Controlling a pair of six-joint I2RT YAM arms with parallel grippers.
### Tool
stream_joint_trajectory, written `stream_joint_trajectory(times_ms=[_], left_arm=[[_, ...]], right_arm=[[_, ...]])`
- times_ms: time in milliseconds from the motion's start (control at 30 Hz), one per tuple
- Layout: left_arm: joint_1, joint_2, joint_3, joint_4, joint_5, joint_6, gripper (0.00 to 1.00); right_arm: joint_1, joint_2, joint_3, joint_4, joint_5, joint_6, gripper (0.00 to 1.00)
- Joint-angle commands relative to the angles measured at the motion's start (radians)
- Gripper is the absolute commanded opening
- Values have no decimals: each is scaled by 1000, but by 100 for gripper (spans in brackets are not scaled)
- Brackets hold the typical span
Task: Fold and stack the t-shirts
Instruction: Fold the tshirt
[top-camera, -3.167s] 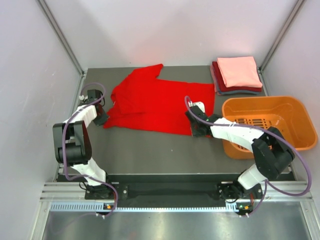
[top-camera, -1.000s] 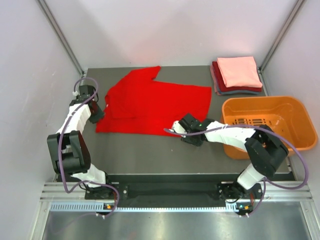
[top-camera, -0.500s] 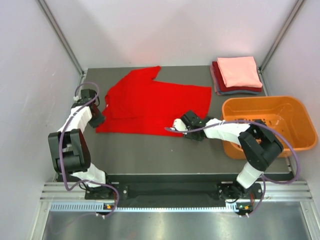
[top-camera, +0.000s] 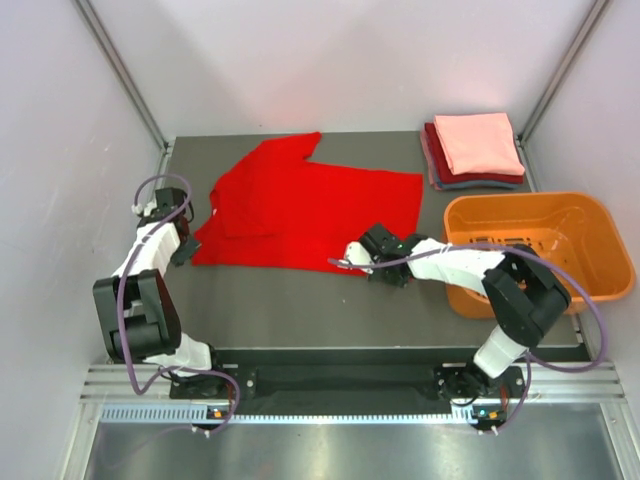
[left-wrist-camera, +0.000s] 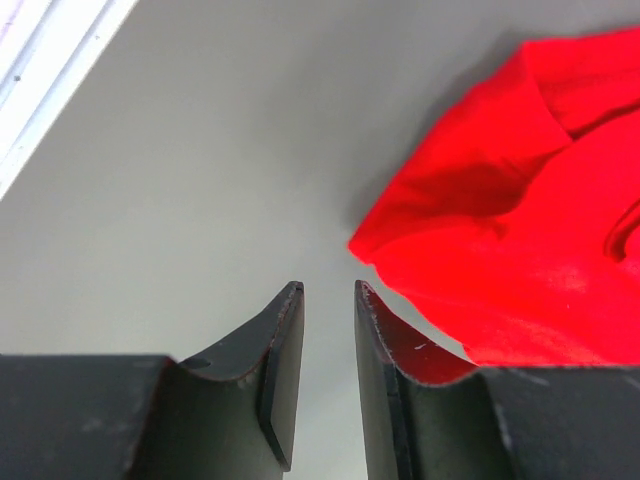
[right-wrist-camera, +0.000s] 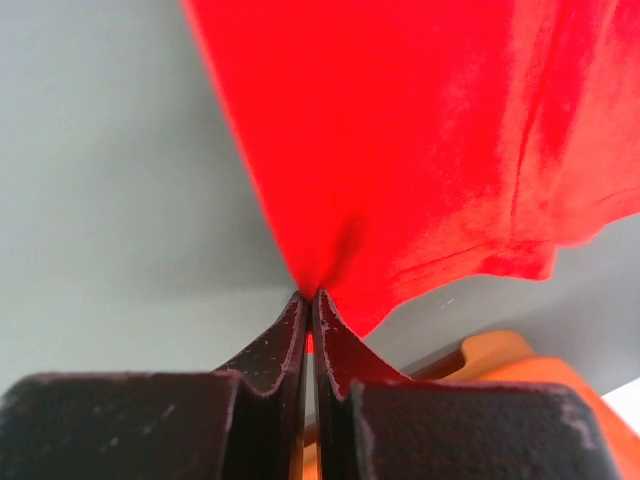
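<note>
The right gripper (right-wrist-camera: 308, 298) pinches a near hem corner of the bright red t-shirt (top-camera: 300, 205), probably to lift a fold; the left gripper (left-wrist-camera: 328, 292), narrowly parted and empty, sits beside the other corner

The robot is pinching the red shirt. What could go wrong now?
The right hand is shut on just a thin edge of the red t-shirt, so the cloth might slip out when pulled. The left hand is open beside the shirt's corner, holding nothing, so a one-sided pull could bunch the shirt up crooked.
</note>
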Motion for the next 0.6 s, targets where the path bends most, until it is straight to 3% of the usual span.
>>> stream_joint_trajectory(times_ms=[0, 333, 567], left_arm=[[40, -41, 3, 30, 7, -14, 33], [55, -30, -5, 39, 110, 2, 30], [55, -39, 59, 24, 35, 41, 29]], right_arm=[[73, -81, 31, -112, -33, 68, 0], [107, -154, -91, -99, -7, 144, 0], [128, -168, -120, -151, 31, 179, 0]])
